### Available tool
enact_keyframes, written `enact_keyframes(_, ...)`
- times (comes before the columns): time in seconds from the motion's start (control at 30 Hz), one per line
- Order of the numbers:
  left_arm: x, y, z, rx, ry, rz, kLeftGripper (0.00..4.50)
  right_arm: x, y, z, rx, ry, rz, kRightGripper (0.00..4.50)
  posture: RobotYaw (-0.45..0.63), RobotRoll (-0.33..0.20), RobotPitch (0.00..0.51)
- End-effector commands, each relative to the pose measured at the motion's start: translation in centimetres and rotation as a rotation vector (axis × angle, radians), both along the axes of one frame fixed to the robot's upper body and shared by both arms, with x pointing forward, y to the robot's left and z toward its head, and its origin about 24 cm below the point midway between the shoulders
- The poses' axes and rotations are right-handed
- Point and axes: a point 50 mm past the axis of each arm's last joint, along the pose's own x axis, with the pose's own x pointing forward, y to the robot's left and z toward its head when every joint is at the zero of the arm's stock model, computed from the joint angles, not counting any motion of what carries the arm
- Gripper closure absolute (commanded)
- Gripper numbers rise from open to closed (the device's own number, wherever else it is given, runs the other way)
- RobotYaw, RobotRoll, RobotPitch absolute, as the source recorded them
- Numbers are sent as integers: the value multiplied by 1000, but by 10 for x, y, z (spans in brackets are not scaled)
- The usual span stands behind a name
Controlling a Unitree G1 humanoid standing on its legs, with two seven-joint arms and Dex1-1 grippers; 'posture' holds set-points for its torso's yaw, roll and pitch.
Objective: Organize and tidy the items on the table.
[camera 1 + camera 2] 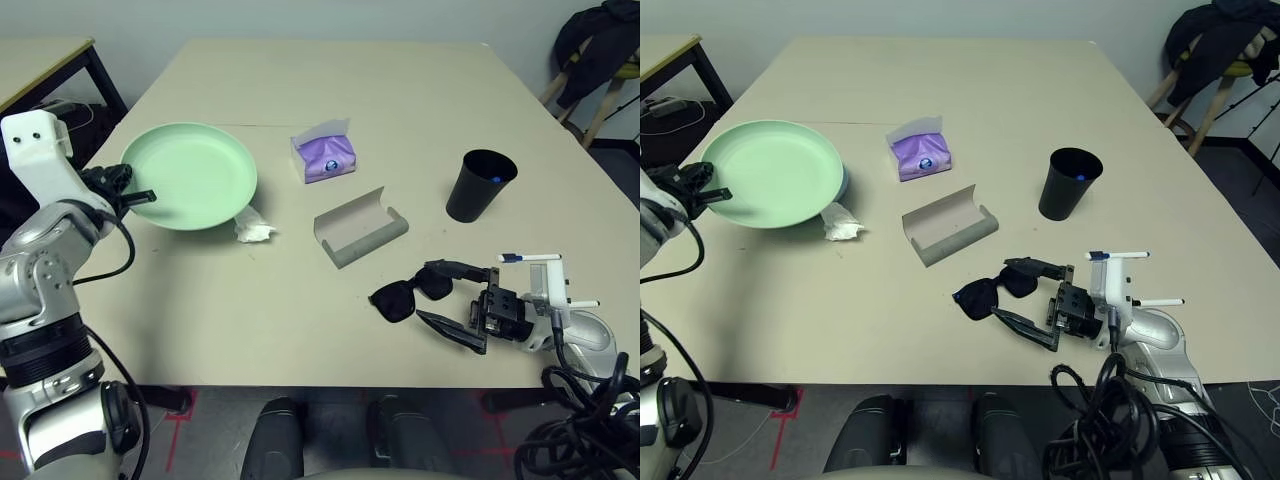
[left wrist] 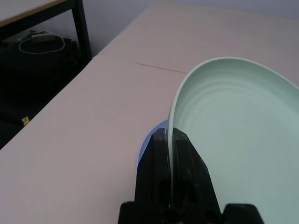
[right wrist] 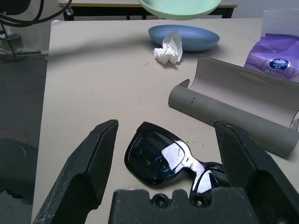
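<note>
Left tool (image 2: 172, 140) pinches the green plate's (image 1: 195, 175) rim, lifted above the blue plate (image 3: 184, 37). Right tool (image 3: 166, 154) gapes wide before the sunglasses (image 1: 415, 290). Tissue (image 1: 252, 228), case (image 1: 360, 228), purple pack (image 1: 324, 152) and cup (image 1: 480, 185) crowd the surface (image 1: 300, 310).

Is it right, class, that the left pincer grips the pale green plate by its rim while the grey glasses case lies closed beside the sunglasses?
Not quite. The glasses case lies open, lid up, as the left eye view shows. The left pincer does grip the pale green plate by its rim, and the sunglasses lie beside the case.
</note>
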Motion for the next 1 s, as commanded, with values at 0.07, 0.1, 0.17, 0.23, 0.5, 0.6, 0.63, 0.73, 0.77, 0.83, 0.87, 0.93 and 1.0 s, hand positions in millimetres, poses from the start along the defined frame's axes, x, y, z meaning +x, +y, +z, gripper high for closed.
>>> enact_keyframes(0.07,13,-1,-8,52,41,65,4491,-2,0,3,-7,-11,-5,0,64,0,92)
enact_keyframes(0.1,16,-2,-9,62,46,67,4491,-3,0,3,-7,-11,-7,0,52,0,94)
enact_keyframes(0.17,21,-5,-12,80,58,69,4491,-4,0,4,-8,-12,-11,0,52,0,94)
enact_keyframes(0.23,26,-8,-15,105,65,71,4491,-5,0,4,-8,-12,-13,0,42,0,95)
enact_keyframes(0.5,39,-10,-32,165,96,75,4491,-8,0,5,-3,-11,-23,0,26,0,95)
enact_keyframes(0.6,40,-9,-33,172,93,82,3967,-8,0,6,-1,-14,-29,0,21,0,92)
enact_keyframes(0.63,40,-8,-33,173,90,83,3686,-8,-1,6,-2,-15,-31,0,21,0,92)
enact_keyframes(0.73,37,-4,-29,191,75,83,2571,-7,-1,6,-4,-18,-34,0,18,0,89)
enact_keyframes(0.77,36,-2,-28,196,72,83,2239,-8,-1,6,-4,-19,-35,0,16,0,88)
enact_keyframes(0.83,31,1,-27,205,70,84,1462,-7,-1,6,-1,-20,-41,0,16,0,88)
enact_keyframes(0.87,29,3,-25,214,67,88,1000,-7,-1,5,0,-21,-43,0,16,0,88)
enact_keyframes(0.93,25,6,-22,214,57,97,204,-6,0,5,1,-20,-43,0,16,0,88)
enact_keyframes(1.0,20,3,-14,204,22,63,55,-6,1,4,7,-21,-51,0,30,0,91)
